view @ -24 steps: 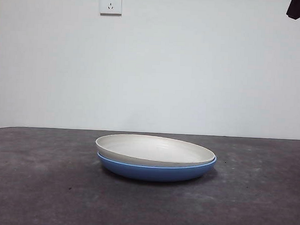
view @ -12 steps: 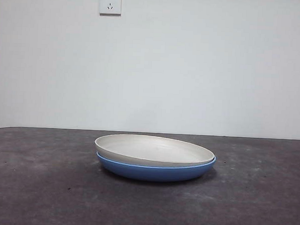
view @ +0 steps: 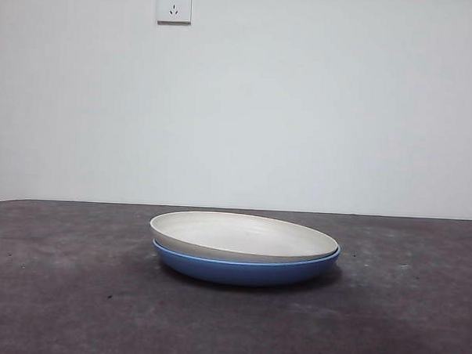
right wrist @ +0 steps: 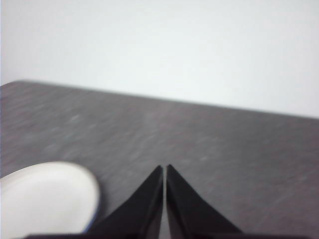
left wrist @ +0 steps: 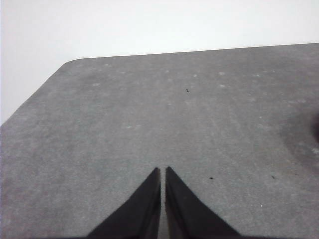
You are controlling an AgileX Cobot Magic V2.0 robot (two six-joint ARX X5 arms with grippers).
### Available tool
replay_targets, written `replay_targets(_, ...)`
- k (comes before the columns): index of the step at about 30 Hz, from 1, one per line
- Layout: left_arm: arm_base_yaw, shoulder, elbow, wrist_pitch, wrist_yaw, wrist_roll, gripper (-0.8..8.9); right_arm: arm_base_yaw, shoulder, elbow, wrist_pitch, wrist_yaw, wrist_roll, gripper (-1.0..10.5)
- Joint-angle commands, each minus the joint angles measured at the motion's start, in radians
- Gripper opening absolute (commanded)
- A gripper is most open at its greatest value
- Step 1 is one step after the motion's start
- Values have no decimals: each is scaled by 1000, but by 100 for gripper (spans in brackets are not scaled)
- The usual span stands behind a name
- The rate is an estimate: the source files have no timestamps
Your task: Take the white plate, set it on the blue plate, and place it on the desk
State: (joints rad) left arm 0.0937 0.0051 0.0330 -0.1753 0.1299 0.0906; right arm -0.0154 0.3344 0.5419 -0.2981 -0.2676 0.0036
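The white plate (view: 245,236) lies on top of the blue plate (view: 246,269), slightly tilted, in the middle of the dark grey desk (view: 58,295) in the front view. Neither arm shows in the front view. My right gripper (right wrist: 164,168) is shut and empty, held above the desk with the white plate's rim (right wrist: 47,196) off to one side of it. A thin blue edge (right wrist: 93,221) shows under that rim. My left gripper (left wrist: 162,169) is shut and empty over bare desk (left wrist: 149,109), with no plate in its view.
A white wall socket (view: 174,4) sits high on the wall behind the desk. The desk's rounded corner (left wrist: 75,62) shows in the left wrist view.
The black arm tip at the front view's top right corner has left the picture. The stacked plates have stayed in place.
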Motion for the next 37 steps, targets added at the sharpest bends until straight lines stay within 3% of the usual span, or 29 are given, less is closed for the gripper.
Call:
replay_targets(1,0,-2,-21,-5,0,-2,17,-5,-88,-126,129,31,6,6)
replay_targets(7,0,-2,-21,-5,0,-2,17,-5,-231,-315,239,92,20,6)
replay_targets(17,0,-2,-21,-5,0,-2,17,-5,-323,-475,245,97,54,6)
replay_targets(23,0,-2,-21,-5,0,-2,17,-5,-331,-531,238,96,98,6)
replay_targets(29,0,-2,-21,-5,0,-2,17,-5,-331,-531,130,96,93,6)
replay_targets(37,0,-2,-21,-5,0,-2,17,0,-331,-531,140,85,101,6)
